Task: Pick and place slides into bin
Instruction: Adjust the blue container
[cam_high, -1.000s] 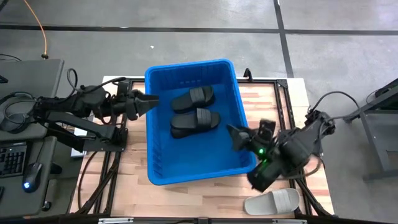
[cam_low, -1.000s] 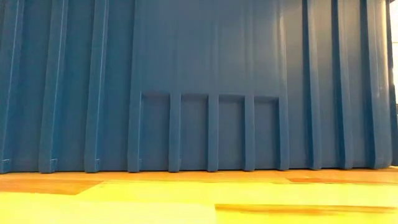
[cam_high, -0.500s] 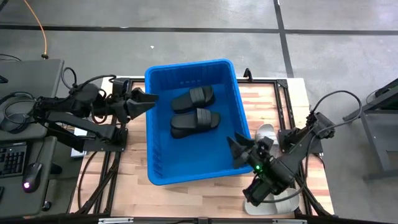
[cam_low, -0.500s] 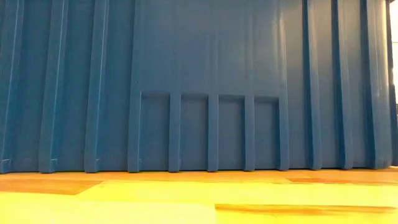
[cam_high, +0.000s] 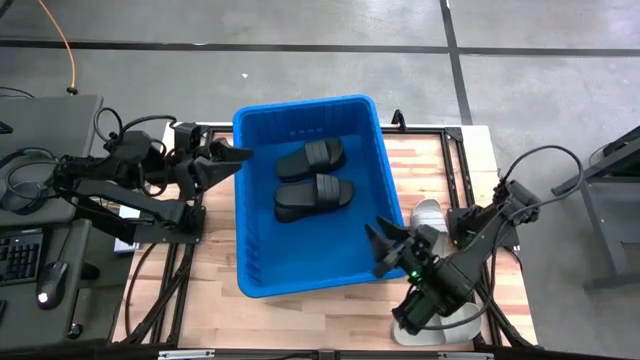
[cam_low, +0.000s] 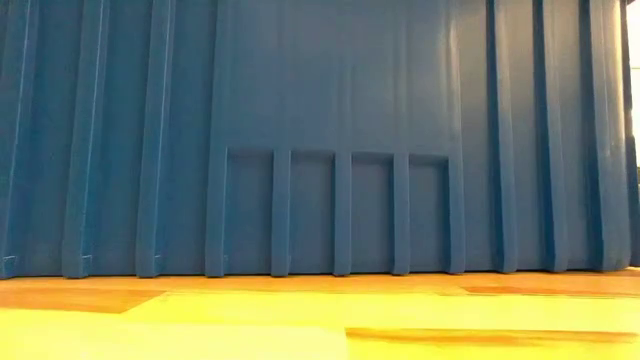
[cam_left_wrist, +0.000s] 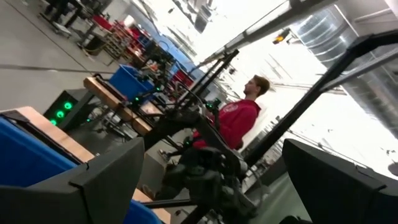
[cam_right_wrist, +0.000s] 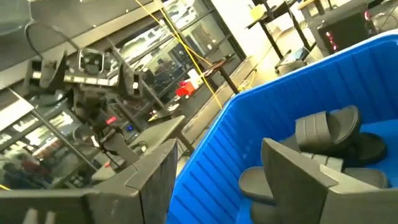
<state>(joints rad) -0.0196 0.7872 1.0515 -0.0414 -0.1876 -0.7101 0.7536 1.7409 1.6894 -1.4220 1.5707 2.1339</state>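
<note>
The blue bin stands mid-table and fills the low view. Four black slides lie stacked in two pairs on its floor and also show in the right wrist view. My right gripper hovers open over the bin's near right corner, nothing between its fingers. One light grey slide lies on the table right of the bin. Another light grey slide lies by the near edge, partly under my right arm. My left gripper waits open at the bin's left rim.
Wooden tabletop lies free left of the bin and along the near edge. A desk with keyboard and mouse stands beyond the table's left side. A person in a red top stands in the room behind.
My right arm has sunk and swung toward the table's near edge, its gripper shifting from the bin's right rim to the near right corner. The arm now covers part of the grey slide by the near edge. My left gripper has tipped upward and drawn back slightly from the bin.
</note>
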